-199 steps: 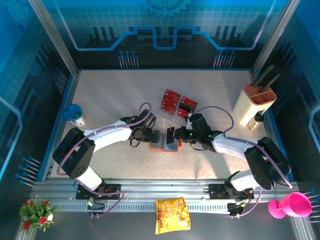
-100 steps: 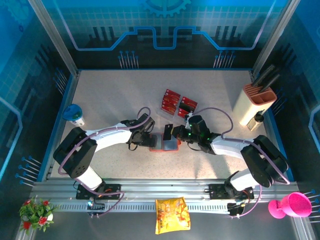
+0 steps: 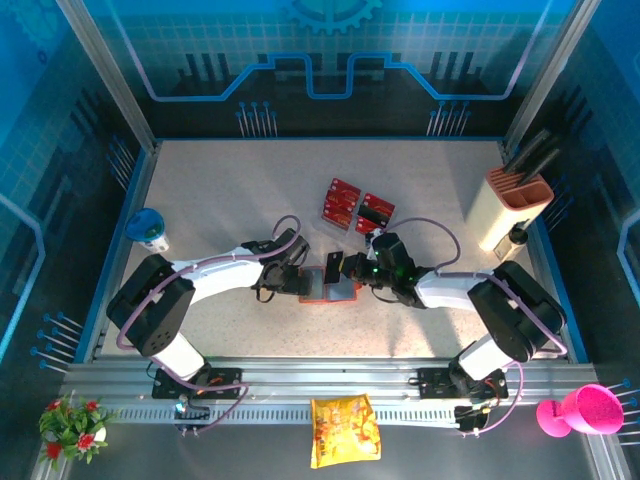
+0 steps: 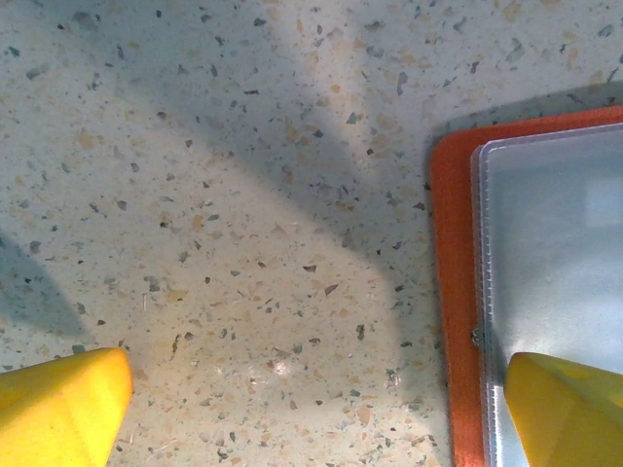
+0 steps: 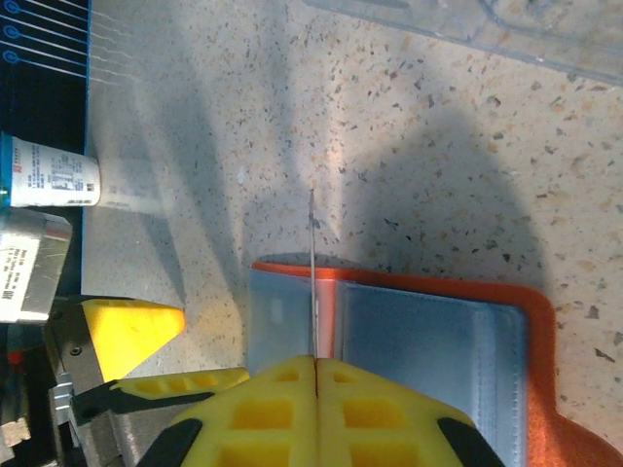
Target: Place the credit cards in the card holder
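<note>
The orange card holder (image 3: 322, 293) lies open at mid-table, grey-blue pockets up (image 5: 438, 341). My right gripper (image 3: 352, 268) (image 5: 315, 362) is shut on one credit card (image 5: 312, 272), seen edge-on and upright over the holder's right pocket; from above the card looks dark (image 3: 333, 266). My left gripper (image 3: 300, 280) (image 4: 311, 409) is open at the holder's left edge (image 4: 456, 292), one fingertip (image 4: 58, 409) over bare table, the other (image 4: 569, 409) over the left pocket. More red credit cards (image 3: 343, 203) stand in clear racks behind.
Two clear racks (image 3: 375, 212) (image 5: 467, 24) sit just beyond the holder. A blue-lidded cup (image 3: 148, 228) stands far left, a knife block (image 3: 512, 205) far right. A yellow snack bag (image 3: 343, 430), a pink cup (image 3: 580, 410) and flowers (image 3: 70, 420) lie near the front rail.
My right gripper has shifted slightly left with the card, which now stands over the holder. My left gripper has settled closer against the holder's left edge.
</note>
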`<act>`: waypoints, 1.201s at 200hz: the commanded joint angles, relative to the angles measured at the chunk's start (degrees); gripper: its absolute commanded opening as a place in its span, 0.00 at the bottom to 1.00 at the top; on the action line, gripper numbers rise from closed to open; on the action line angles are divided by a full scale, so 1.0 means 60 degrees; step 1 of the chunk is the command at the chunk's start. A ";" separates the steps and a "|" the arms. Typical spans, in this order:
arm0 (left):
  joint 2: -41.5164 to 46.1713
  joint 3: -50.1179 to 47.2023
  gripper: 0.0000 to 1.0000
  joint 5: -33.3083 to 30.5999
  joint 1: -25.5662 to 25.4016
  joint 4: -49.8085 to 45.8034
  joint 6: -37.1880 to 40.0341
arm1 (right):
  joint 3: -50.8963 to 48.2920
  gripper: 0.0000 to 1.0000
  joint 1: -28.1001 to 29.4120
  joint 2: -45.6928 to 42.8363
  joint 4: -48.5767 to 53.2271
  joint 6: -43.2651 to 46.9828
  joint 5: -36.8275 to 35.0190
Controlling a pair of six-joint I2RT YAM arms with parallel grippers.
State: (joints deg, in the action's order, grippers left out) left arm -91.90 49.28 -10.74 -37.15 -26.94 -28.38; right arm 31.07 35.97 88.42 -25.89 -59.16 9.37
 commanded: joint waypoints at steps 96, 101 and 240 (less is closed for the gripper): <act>-0.0278 -0.0214 0.99 -0.0073 -0.0063 -0.0139 -0.0162 | 0.0051 0.00 0.0202 0.0585 -0.0477 -0.0004 0.0392; -0.0275 -0.0214 0.99 -0.0077 -0.0063 -0.0139 -0.0162 | 0.0053 0.00 0.0200 0.0582 -0.0469 0.0013 0.0408; -0.0387 -0.0244 0.99 -0.0054 -0.0056 -0.0022 -0.0152 | -0.0103 0.00 0.0294 0.0559 0.0343 0.0393 0.0929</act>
State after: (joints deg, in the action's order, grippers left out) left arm -92.60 48.90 -10.74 -37.15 -26.68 -28.53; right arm 31.07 36.86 91.74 -26.15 -58.28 14.20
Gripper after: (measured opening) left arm 0.992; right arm 0.058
